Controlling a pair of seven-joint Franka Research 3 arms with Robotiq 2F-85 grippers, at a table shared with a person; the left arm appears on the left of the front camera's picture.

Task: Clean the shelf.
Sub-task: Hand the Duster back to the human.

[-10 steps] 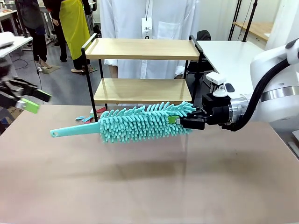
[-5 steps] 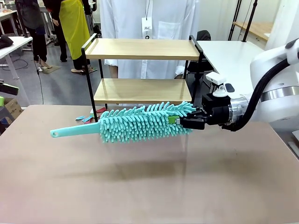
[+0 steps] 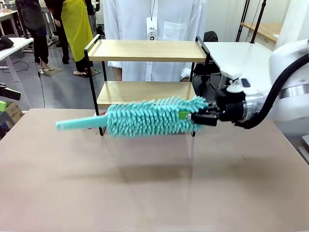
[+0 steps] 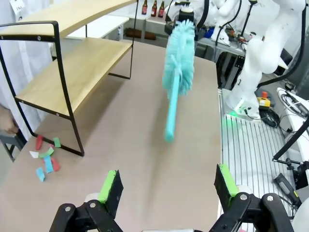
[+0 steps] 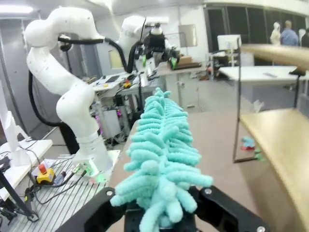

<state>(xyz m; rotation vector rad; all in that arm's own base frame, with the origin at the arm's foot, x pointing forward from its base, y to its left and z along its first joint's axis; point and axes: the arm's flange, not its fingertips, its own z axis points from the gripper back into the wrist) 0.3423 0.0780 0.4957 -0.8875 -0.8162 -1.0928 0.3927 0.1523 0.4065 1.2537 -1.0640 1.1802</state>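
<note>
The right gripper point(image 3: 199, 117), clamped on a teal duster point(image 3: 149, 118), carries it level above the table just before the shelf point(image 3: 145, 50) at the far side; next, likely, sweeping its boards. The left gripper point(image 4: 166, 187) hangs open at far left.

My duster point(image 3: 149, 117) is turquoise all over, fluffy head and plain handle alike. The shelf point(image 3: 147, 50) has two pale wooden boards in a thin black frame. My fingers point(image 4: 110, 186) are black with bright green pads. The tabletop point(image 3: 154, 183) is plain tan-brown, with red, green and blue scraps point(image 4: 46, 159) at nine o'clock in my left wrist view
</note>
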